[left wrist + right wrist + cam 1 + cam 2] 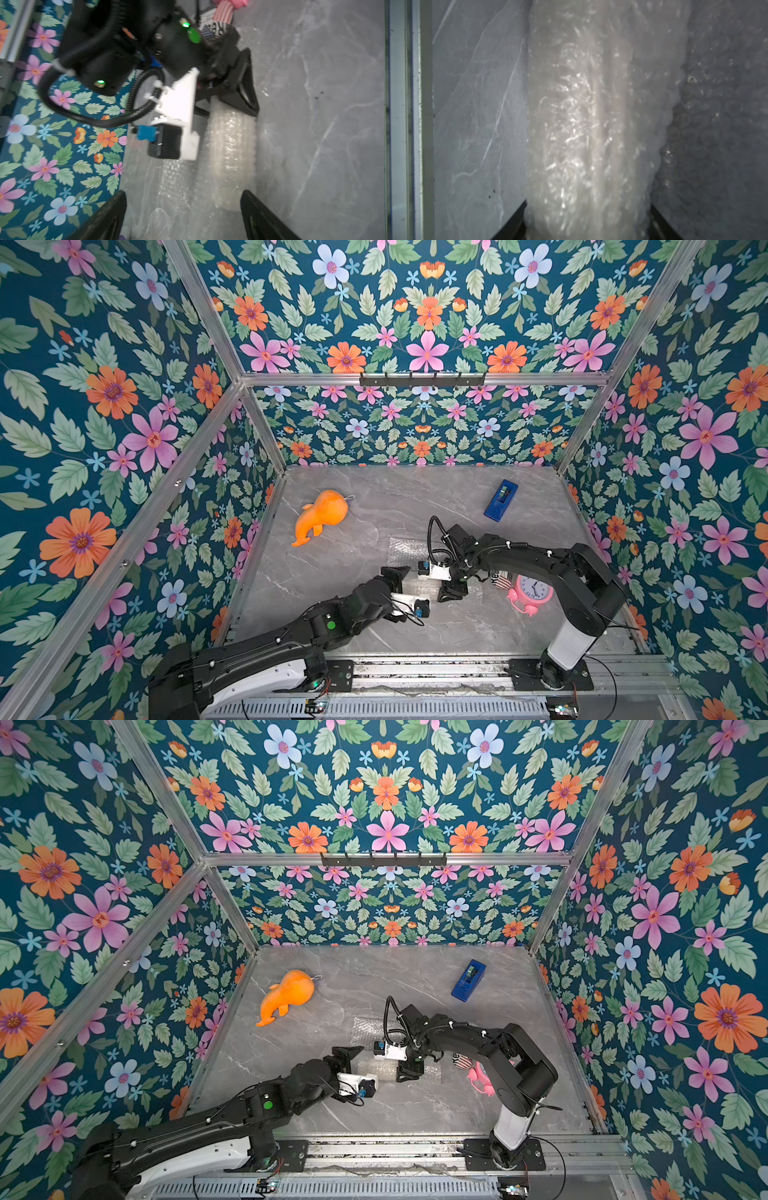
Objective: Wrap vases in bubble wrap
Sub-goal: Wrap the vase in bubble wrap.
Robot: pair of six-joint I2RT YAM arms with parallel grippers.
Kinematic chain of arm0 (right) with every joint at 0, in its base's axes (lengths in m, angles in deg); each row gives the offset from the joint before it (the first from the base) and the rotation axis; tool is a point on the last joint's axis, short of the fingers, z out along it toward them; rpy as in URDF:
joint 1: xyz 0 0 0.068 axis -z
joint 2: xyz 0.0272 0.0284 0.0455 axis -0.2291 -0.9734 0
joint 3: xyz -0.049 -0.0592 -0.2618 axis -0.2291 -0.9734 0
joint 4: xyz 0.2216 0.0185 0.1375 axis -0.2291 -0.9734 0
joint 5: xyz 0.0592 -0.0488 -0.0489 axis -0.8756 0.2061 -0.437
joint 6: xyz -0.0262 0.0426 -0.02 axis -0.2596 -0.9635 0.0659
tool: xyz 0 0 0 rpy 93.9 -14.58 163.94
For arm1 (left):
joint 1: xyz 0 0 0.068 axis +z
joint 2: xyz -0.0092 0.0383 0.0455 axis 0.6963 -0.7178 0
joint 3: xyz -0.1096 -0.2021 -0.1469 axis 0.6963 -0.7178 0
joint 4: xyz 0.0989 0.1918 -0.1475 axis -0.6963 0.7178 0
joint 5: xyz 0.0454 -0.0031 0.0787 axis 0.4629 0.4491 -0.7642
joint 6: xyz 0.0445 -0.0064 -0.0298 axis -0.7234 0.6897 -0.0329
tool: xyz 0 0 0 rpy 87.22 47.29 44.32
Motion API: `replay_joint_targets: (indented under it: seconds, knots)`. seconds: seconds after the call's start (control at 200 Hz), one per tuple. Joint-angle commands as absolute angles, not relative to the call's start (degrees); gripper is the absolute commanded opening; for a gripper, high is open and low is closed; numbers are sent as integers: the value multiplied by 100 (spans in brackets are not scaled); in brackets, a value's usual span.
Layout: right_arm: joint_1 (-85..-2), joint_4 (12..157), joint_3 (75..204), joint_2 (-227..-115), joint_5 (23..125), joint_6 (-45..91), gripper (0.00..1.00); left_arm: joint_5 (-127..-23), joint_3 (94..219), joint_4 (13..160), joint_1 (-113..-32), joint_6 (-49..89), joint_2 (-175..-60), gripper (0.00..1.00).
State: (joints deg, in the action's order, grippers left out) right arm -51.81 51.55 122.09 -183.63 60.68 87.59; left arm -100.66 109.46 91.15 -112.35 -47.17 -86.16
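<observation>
The off-white vase (228, 149) lies on its side on the grey marble table, rolled up in the bubble wrap (716, 104). A flat part of the sheet still spreads beside the roll. My right gripper (588, 203) is shut on one end of the wrapped vase (581, 114), a jaw pressing each side. In a top view that gripper (451, 591) is near the table's middle front. My left gripper (184, 193) is at the roll's other end, jaws wide open. The roll's end is still below the fingertips (255, 209), and the jaws are not closed on it.
An orange plush toy (322, 514) lies at the back left and a blue tape dispenser (500, 499) at the back right. A pink alarm clock (532, 591) and a striped item (498, 578) sit under the right arm. An aluminium rail (415, 664) runs along the front edge.
</observation>
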Motion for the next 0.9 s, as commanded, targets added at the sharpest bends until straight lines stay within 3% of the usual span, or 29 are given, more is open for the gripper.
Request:
replay_joint_targets:
  seconds: [0.0, 0.125, 0.505, 0.895]
  knots:
    - [-5118, 3982, 12294, -18581, 6228, 9017, 50, -10671, 10916, 8926, -11547, -4424, -9062, 88]
    - [-5078, 3997, 12355, -18619, 6238, 9046, 50, -11182, 10849, 8209, -11751, -4226, -9512, 91]
    - [-5027, 4037, 12461, -18732, 6213, 9103, 50, -11080, 11118, 8027, -11984, -3301, -10765, 92]
    - [-5025, 3991, 12524, -18674, 6127, 9139, 51, -12049, 11230, 6853, -11903, -3707, -12138, 94]
